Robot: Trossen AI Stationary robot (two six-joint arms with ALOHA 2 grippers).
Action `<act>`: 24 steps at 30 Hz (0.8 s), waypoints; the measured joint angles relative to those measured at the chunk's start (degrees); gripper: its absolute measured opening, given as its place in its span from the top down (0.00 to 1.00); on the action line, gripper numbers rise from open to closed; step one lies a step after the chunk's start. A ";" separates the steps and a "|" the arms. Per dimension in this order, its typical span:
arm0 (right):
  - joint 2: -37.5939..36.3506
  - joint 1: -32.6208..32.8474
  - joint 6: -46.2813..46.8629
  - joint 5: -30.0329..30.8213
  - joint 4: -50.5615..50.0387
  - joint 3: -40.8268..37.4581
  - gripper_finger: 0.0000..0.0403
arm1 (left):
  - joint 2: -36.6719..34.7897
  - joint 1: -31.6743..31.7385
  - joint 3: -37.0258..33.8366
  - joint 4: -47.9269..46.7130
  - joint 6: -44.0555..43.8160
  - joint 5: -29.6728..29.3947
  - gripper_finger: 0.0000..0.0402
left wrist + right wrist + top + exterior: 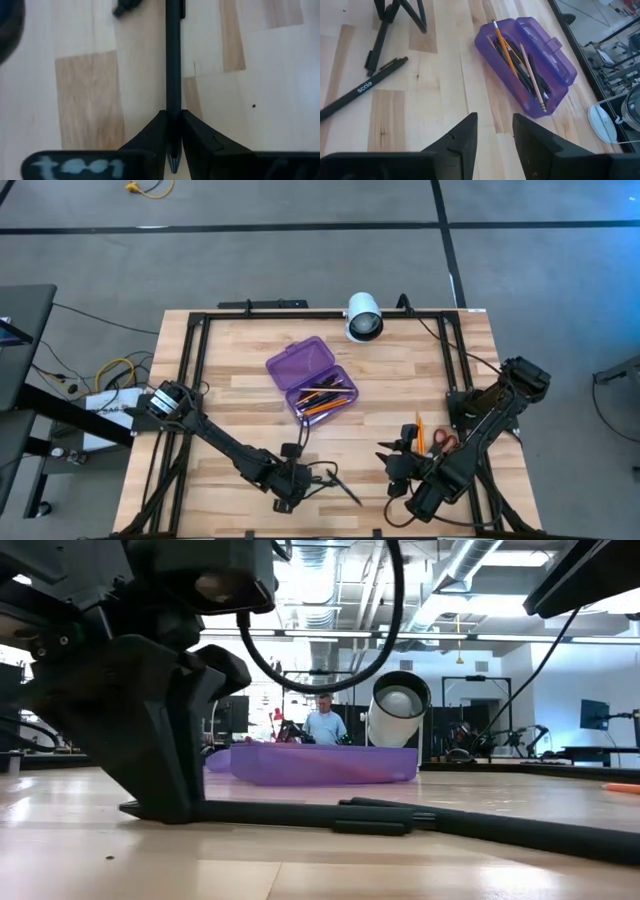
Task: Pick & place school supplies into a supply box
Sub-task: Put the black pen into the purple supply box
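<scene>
On the worktop, the open purple supply box holds pencils and pens near the middle. At the front edge, the left gripper clenches a black pen; the right gripper hangs released nearby.

overhead, table-level, two wrist views — close

We saw even, bright light from ceiling lamps over the desk, with only soft shadows. In the low view the near arm was sharp. The left wrist picture looked soft.
</scene>
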 joint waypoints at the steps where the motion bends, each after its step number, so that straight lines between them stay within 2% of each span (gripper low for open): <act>1: 0.00 0.01 0.01 0.00 0.01 0.00 0.71 | -0.06 -0.16 0.00 -0.43 -0.68 -0.14 0.89; 9: 0.01 0.02 0.39 -0.02 0.01 0.02 0.71 | -1.42 -1.25 0.00 -7.29 -6.07 -0.99 0.96; 11: 0.01 0.00 0.44 -0.03 0.01 0.02 0.71 | -2.20 -1.48 0.00 -13.01 -7.94 -2.09 0.94; 13: 0.01 0.00 0.45 -0.04 0.01 0.02 0.71 | -3.00 -1.68 -0.33 -25.51 -9.43 -3.50 0.91; 14: 0.00 0.02 0.46 -0.04 0.02 0.03 0.71 | -3.31 -1.79 -0.73 -28.55 -10.12 -3.83 0.90; 19: 0.00 0.00 0.46 -0.02 0.05 0.04 0.71 | -3.87 -2.14 -0.85 -33.72 -13.16 -4.24 0.85; 24: 0.00 0.00 0.46 -0.02 0.06 0.04 0.71 | -3.87 -2.48 -0.85 -33.98 -12.78 -4.48 0.84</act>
